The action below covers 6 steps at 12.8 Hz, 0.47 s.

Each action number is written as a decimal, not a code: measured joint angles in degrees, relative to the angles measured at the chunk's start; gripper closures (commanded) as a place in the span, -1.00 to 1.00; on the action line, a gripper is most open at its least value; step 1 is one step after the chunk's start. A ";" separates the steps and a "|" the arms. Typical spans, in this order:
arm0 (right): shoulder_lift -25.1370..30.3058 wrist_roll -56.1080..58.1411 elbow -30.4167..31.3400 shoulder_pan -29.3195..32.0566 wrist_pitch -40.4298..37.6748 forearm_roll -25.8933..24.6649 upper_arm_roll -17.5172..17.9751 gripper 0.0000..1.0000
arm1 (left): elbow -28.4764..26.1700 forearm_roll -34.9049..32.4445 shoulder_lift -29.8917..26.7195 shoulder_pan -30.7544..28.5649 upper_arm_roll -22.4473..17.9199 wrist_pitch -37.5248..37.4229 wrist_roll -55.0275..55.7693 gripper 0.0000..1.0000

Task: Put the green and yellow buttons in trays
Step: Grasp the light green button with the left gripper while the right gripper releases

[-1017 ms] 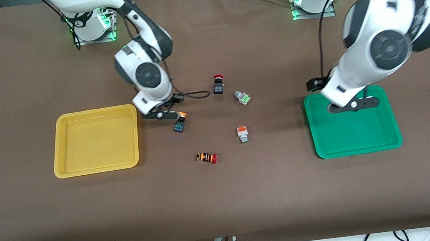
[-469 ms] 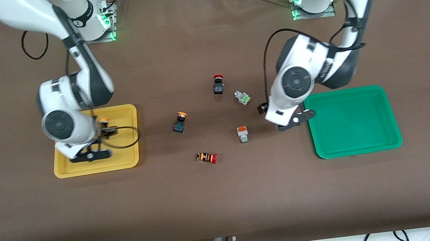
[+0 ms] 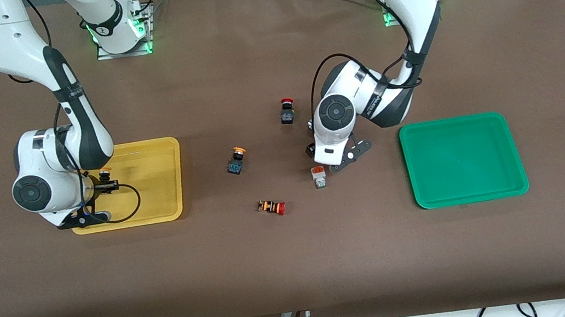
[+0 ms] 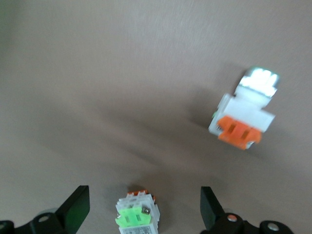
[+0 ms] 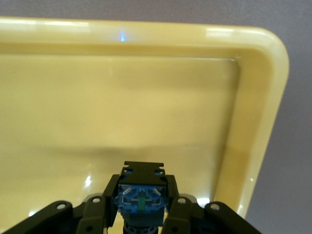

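My right gripper (image 3: 105,179) is shut on a yellow-capped black button (image 3: 105,174) and holds it over the yellow tray (image 3: 153,182). The right wrist view shows the button's blue underside (image 5: 140,195) between the fingers (image 5: 141,207), above the tray floor (image 5: 253,122). My left gripper (image 3: 348,156) is open over two white-grey buttons. One button with a green end (image 4: 137,217) lies between its fingers (image 4: 144,202); the arm hides it in the front view. The other (image 3: 320,175) has an orange end (image 4: 243,119). A second yellow button (image 3: 235,162) lies mid-table. The green tray (image 3: 462,161) holds nothing.
A red-capped black switch (image 3: 287,111) stands farther from the front camera than the yellow button on the table. A red-capped switch with an orange-striped body (image 3: 271,207) lies nearer to it. Brown cloth covers the table.
My right arm swung from mid-table to over the yellow tray, carrying the yellow button. My left arm swung from over the green tray to over the white-grey buttons.
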<state>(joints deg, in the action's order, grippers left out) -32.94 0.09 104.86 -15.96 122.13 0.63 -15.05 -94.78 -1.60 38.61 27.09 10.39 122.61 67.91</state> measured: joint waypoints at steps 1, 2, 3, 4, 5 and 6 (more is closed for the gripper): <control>-0.79 0.21 0.01 0.04 1.21 0.00 0.02 0.79 | -1.75 0.63 -0.24 0.27 0.36 2.16 1.61 -1.00; -1.53 0.93 0.05 0.27 2.23 0.00 0.01 0.72 | -3.90 2.38 -0.80 0.32 0.69 4.84 2.40 -1.00; -2.21 1.97 0.08 0.82 3.14 0.00 0.01 0.64 | -6.47 4.06 -1.62 0.34 0.87 7.73 2.71 -1.00; -2.78 2.86 0.12 1.47 3.69 0.00 0.01 0.02 | -9.10 4.75 -2.48 0.37 0.92 10.71 3.01 -1.00; -3.07 3.26 0.12 1.96 3.93 0.00 0.00 -0.56 | -11.47 4.93 -3.19 0.36 0.92 13.27 3.36 -1.00; -3.12 3.34 0.12 2.17 3.97 0.01 0.01 -1.00 | -13.13 5.00 -3.54 0.36 0.92 14.75 3.71 -0.98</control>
<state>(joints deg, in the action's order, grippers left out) -36.06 3.43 104.98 -13.79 126.10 0.63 -15.04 -107.91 3.40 35.07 27.46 11.31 137.37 71.62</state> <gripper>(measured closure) 0.524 0.000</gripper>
